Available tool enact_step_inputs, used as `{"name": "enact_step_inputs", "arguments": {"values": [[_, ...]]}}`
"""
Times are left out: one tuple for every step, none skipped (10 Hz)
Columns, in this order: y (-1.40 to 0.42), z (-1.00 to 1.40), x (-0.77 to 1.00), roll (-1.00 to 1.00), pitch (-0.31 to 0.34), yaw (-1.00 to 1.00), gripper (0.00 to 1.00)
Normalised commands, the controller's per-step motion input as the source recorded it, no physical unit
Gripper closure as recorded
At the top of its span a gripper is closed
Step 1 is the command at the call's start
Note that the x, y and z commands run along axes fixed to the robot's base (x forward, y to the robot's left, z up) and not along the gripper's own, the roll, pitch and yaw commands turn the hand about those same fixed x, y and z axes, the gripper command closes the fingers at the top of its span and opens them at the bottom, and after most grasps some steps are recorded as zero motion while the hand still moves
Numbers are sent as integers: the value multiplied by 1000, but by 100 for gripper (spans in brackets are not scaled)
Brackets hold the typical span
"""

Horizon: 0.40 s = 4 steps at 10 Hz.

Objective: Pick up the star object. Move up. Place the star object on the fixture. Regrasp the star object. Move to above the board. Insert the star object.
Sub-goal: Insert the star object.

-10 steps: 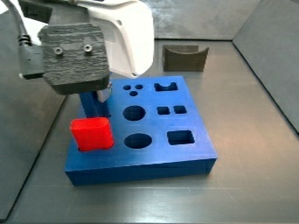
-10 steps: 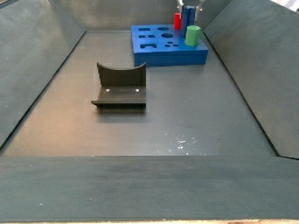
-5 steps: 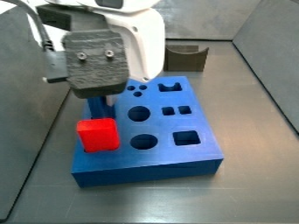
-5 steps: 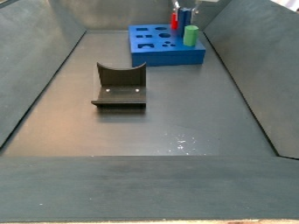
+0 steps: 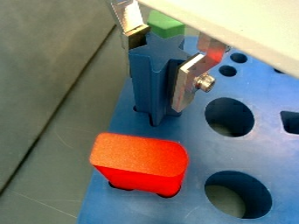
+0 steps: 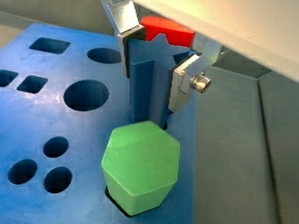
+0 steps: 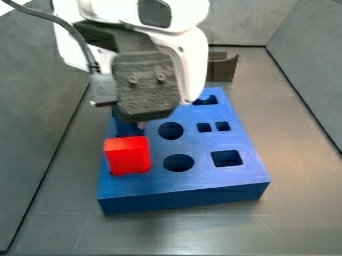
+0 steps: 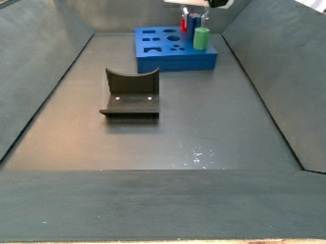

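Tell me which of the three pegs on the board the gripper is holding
The dark-blue star object, standing upright between the gripper fingers with its tip at the board. The red block and green hexagonal peg sit free on either side.

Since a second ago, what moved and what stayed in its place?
The board slid across the floor, carrying the red block and green peg along, as both side views show. The arm shifted with it; the gripper stayed shut on the star object, which stands upright at the board between those two pieces. The fixture did not move.
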Motion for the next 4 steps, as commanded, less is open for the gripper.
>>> {"name": "enact_step_inputs", "arguments": {"values": [[0, -1000, 389, 80, -73, 0, 100], [-9, -780, 234, 101, -194, 0, 100], [-123, -440, 0, 0, -307, 17, 100], [0, 0, 0, 0, 0, 0, 100]]}}
